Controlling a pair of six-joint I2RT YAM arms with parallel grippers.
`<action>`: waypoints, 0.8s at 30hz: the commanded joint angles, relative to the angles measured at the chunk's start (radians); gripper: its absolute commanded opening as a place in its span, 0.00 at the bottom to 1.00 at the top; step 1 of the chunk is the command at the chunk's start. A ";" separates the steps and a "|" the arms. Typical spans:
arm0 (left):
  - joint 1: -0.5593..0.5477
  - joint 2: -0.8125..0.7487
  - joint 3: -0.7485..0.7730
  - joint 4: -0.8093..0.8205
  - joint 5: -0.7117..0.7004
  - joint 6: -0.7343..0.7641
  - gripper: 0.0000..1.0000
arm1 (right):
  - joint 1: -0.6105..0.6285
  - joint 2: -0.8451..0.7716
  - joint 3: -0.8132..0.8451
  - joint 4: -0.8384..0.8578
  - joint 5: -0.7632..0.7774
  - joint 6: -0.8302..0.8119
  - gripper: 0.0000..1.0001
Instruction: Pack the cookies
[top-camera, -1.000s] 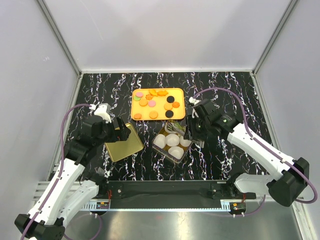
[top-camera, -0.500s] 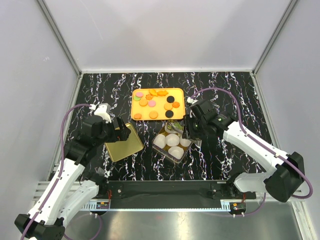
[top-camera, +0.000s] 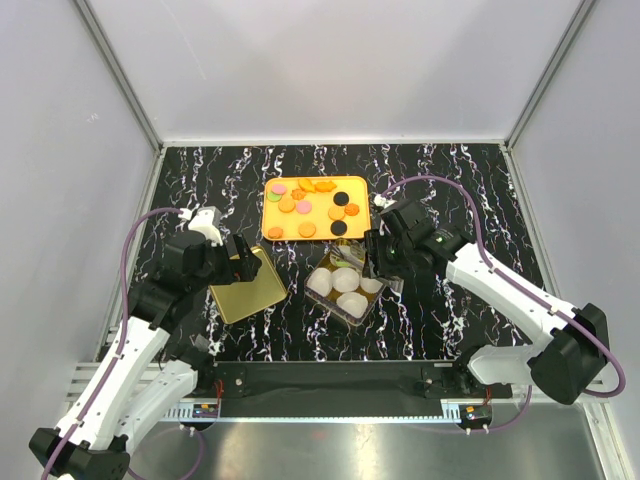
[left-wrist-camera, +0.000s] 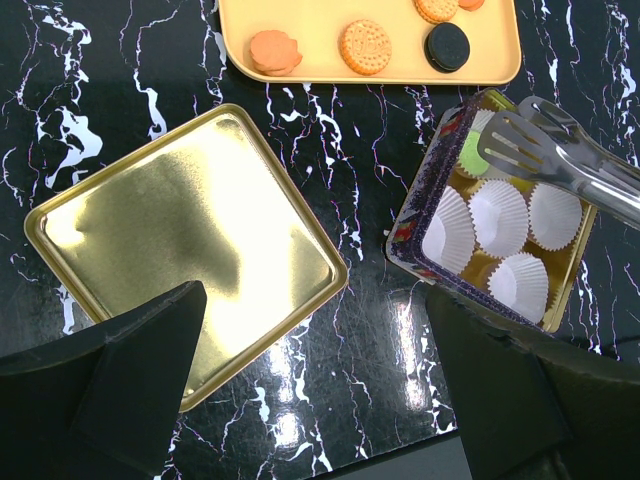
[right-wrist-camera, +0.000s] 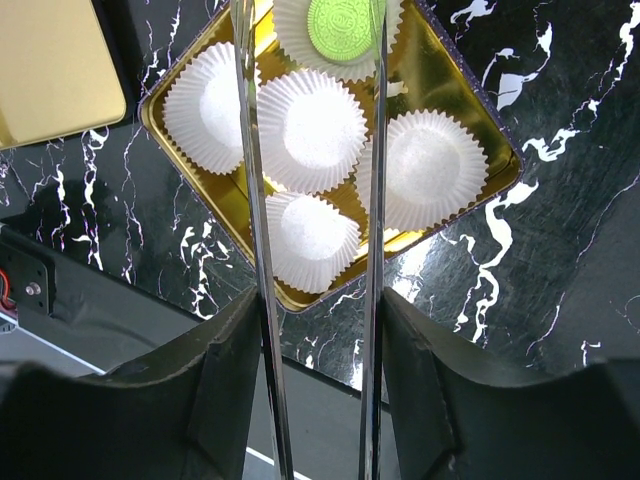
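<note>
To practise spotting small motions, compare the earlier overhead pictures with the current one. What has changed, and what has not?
The right pincer, shut on the tongs, drifted slightly left, closer over the tin. The tongs let go of the green cookie. The left pincer, the gold lid and the cookies on the orange tray stayed put.

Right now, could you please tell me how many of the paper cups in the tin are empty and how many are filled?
Empty paper cups: 4
Paper cups holding a green cookie: 1
Total cups in the tin: 5
</note>
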 joint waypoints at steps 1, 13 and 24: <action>-0.001 -0.004 -0.002 0.018 -0.017 -0.007 0.99 | 0.010 -0.021 0.034 -0.005 0.016 -0.014 0.55; -0.001 -0.012 -0.002 0.015 -0.042 -0.008 0.99 | 0.010 0.143 0.348 -0.013 -0.094 -0.092 0.52; -0.001 -0.020 -0.001 0.012 -0.062 -0.014 0.99 | 0.010 0.640 0.742 0.038 -0.017 -0.149 0.55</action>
